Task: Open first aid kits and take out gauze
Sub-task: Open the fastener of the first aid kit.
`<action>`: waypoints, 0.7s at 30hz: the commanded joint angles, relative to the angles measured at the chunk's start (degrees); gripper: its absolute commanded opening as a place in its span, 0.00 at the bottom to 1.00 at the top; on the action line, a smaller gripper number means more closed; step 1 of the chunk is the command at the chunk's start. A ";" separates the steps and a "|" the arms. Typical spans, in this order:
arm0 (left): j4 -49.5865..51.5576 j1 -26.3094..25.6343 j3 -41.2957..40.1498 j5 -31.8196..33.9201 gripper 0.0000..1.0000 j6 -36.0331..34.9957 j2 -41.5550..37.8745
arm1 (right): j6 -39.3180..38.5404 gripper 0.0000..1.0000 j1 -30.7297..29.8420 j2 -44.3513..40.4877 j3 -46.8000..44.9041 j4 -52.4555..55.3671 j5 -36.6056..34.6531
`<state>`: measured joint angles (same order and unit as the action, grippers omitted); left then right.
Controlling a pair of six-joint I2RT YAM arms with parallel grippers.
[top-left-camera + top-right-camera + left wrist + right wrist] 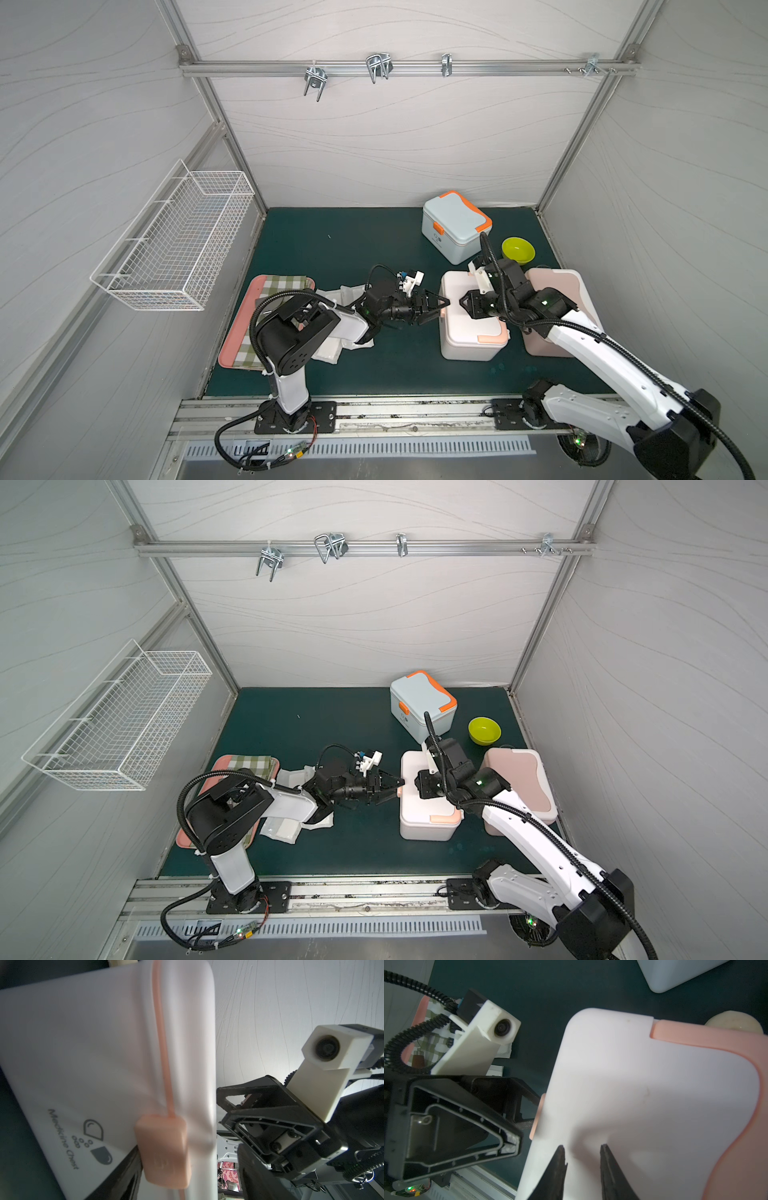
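Note:
The white first aid kit (473, 340) with peach trim stands shut at mid-table. My left gripper (441, 308) is open at its left side, one finger on each side of the peach clasp (164, 1147). My right gripper (582, 1147) hovers over the kit's lid (654, 1095), jaws slightly apart and holding nothing. The pale blue kit (455, 226) stands shut behind. The pink kit (557, 291) sits to the right, partly under my right arm. Gauze pouches (328, 353) lie beside my left arm.
A pink tray (232, 349) with a checked cloth lies at the left, partly under my left arm. A green bowl (518, 250) sits behind the pink kit. A white wire basket (178, 249) hangs on the left wall.

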<state>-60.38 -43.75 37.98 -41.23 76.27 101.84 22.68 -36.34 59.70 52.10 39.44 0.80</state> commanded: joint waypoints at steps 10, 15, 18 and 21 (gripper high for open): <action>-9.93 0.21 -0.48 -1.76 0.71 0.68 -7.19 | 0.79 0.32 0.14 2.35 -3.58 7.49 0.94; -9.67 0.63 -1.49 -1.32 0.71 0.55 -7.65 | 0.75 0.32 0.19 2.40 -3.58 7.49 0.93; -9.58 0.84 -1.91 -1.20 0.72 0.46 -7.82 | 0.77 0.32 0.14 2.35 -3.50 7.42 0.92; -9.24 0.99 -2.26 -1.00 0.72 0.37 -8.02 | 0.79 0.32 0.14 2.34 -3.49 7.40 0.89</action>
<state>-60.58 -42.92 34.68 -41.06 76.25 96.03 22.70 -36.34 60.03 51.64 38.35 1.67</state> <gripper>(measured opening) 0.720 0.322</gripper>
